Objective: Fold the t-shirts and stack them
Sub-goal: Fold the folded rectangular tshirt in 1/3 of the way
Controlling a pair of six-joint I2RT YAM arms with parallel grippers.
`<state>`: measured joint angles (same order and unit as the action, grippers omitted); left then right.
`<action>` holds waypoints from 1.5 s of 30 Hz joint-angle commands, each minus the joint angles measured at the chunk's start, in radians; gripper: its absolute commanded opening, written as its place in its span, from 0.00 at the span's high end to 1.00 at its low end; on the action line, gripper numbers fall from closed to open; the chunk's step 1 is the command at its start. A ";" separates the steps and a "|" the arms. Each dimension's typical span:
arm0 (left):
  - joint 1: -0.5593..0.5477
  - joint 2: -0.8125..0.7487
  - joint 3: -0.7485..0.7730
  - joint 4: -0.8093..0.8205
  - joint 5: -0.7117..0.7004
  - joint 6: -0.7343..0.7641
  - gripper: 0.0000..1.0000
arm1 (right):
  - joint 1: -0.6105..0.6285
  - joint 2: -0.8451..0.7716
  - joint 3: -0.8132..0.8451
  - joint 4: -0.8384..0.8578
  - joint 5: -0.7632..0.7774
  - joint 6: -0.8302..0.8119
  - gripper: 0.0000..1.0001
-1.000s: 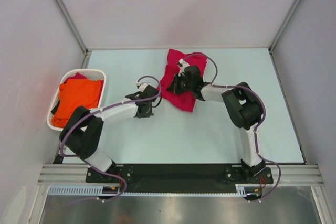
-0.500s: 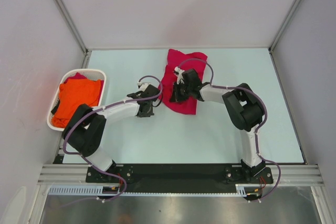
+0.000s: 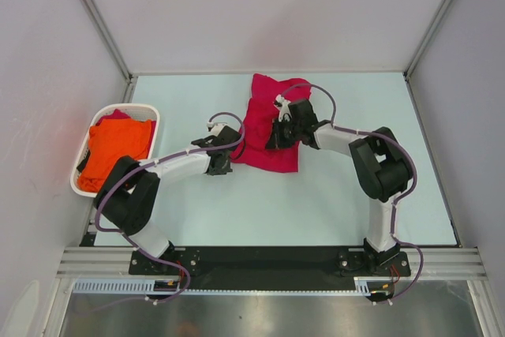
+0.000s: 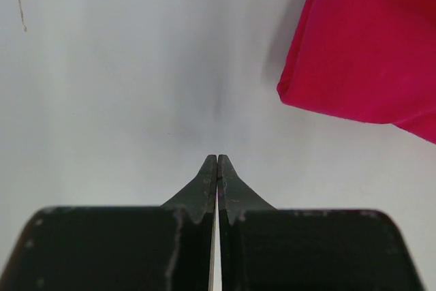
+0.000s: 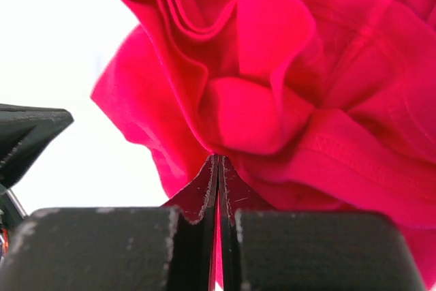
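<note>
Since the earlier frame the right arm has swung its elbow outward. The right gripper [image 3: 278, 135] has shifted slightly rightward over the crimson cloth t-shirt [image 3: 268, 155], and the garment's near edge now lies broader on the pale blue-white table [image 3: 316, 203].

- **Right gripper [image 5: 218, 159]:** jaws pressed together, with a gathered fold of the crimson cloth t-shirt [image 5: 327, 100] pinched at the tips. The cloth bunches in ridges directly ahead of it.
- **Left gripper [image 4: 217, 159]:** jaws pressed together, holding nothing, low over bare table.
- **Garment position:** centre of the table, far half, crumpled and not yet flat. Its long axis runs roughly far-to-near.
- **Second garment:** the bright orange cloth t-shirt [image 3: 118, 147] lies in the white oval plastic basket [image 3: 151, 110] at the left edge.

Governing relation: from the left gripper [image 3: 224, 162], the garment [image 4: 368, 39] lies ahead and to the right. Its near-left corner is just beside the fingertips, not touching. The left arm is the nearer one to that free corner. Spreading probably requires the left jaws to part and take it.
</note>
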<state>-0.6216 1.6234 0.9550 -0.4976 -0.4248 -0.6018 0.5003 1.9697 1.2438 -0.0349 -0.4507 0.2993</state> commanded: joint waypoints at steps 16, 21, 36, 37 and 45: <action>-0.007 -0.014 0.030 -0.019 -0.046 -0.001 1.00 | 0.014 0.118 0.144 0.197 0.337 0.027 1.00; -0.007 -0.010 0.028 -0.022 -0.045 -0.004 1.00 | 0.015 0.072 0.135 0.292 0.493 0.003 1.00; -0.007 0.027 0.048 -0.007 -0.039 0.005 1.00 | 0.024 -0.193 -0.006 0.313 0.465 -0.028 1.00; -0.009 0.038 0.054 -0.009 -0.035 0.005 1.00 | 0.026 -0.207 -0.010 0.270 0.460 -0.026 1.00; -0.017 0.055 0.070 -0.001 -0.028 0.004 1.00 | 0.018 -0.163 -0.027 0.161 0.307 0.021 1.00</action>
<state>-0.6266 1.6779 0.9829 -0.5179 -0.4427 -0.6014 0.5217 1.7622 1.2316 0.1997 -0.0383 0.2878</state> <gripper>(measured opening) 0.005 0.009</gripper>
